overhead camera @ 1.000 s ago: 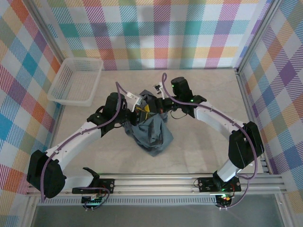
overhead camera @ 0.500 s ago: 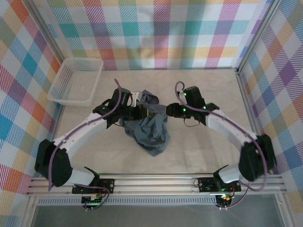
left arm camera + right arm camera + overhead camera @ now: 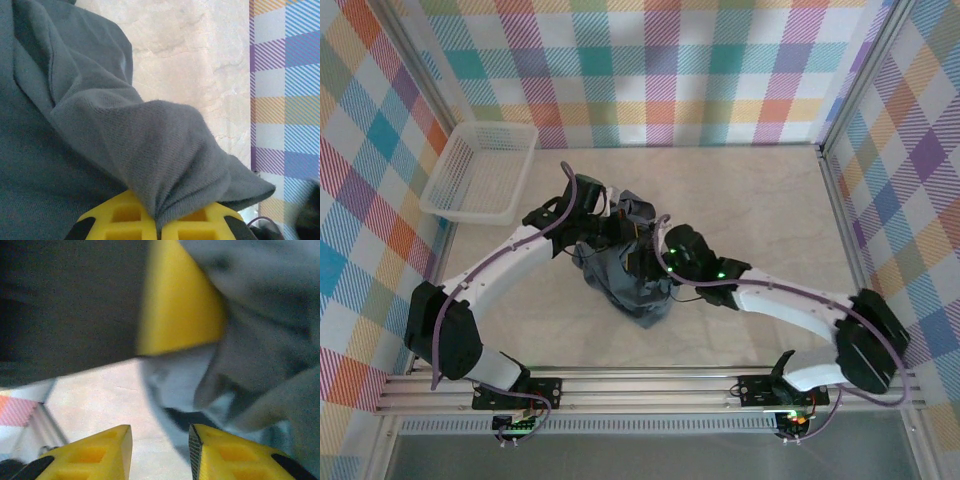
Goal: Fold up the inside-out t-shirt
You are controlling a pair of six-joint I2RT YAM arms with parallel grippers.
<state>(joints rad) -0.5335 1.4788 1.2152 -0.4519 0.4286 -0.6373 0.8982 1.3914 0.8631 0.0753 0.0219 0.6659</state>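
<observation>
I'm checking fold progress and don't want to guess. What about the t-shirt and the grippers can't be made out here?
1. T-shirt collar, sleeves, hem: top view, the cloth is bunched and both arms cover its far part.
2. Left gripper tips: left wrist view, pinched cloth wraps them and the bottom edge cuts them off.
3. Yellow wedge: right wrist view, too blurred to identify.
4. Right gripper contact with the cloth: blur hides it.

1. Pale beige marbled tabletop (image 3: 760,190), evenly lit.
2. Pastel plaid fabric walls (image 3: 700,70) enclose it on the left, far and right sides.
3. Silver grooved aluminium rail (image 3: 650,385) runs along the near edge.
</observation>
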